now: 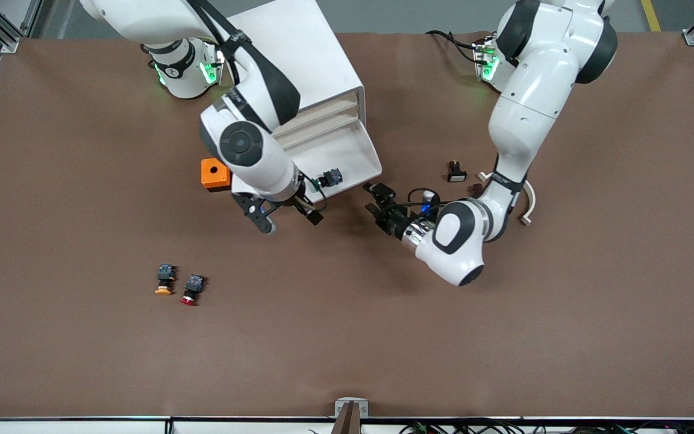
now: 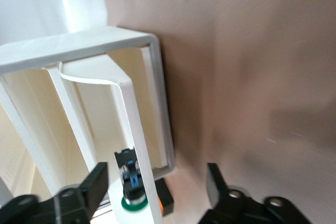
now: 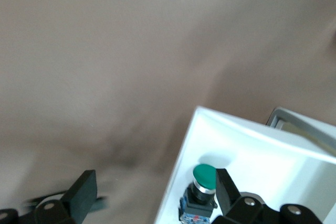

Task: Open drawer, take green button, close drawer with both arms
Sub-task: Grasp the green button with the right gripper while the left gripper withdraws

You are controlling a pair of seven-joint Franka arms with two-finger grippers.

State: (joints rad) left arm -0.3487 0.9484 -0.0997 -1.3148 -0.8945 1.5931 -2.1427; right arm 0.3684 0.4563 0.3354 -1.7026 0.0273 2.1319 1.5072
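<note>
**Inspector:** Drawer [image 1: 347,160] stands pulled out of the white cabinet [image 1: 305,66]. Location of the button?

**Onlooker:** The button [image 1: 329,178] lies on its side in the drawer, at the front lip, green cap toward the right arm's end of the table.

**Inspector:** Tools?

**Onlooker:** Right tool [image 1: 285,214] hangs at the drawer's front corner, fingers spread, holding nothing. Left tool [image 1: 378,205] sits low just off the lip, fingers likewise apart and empty.

**Inspector:** Handling?

**Onlooker:** Small, light, rigid plastic, I'd judge. The rounded cap looks slick and would roll; the squared black body and blue block offer flat faces. Pinch there. The drawer seems thin and light, so an off-centre push may skew it.
</note>
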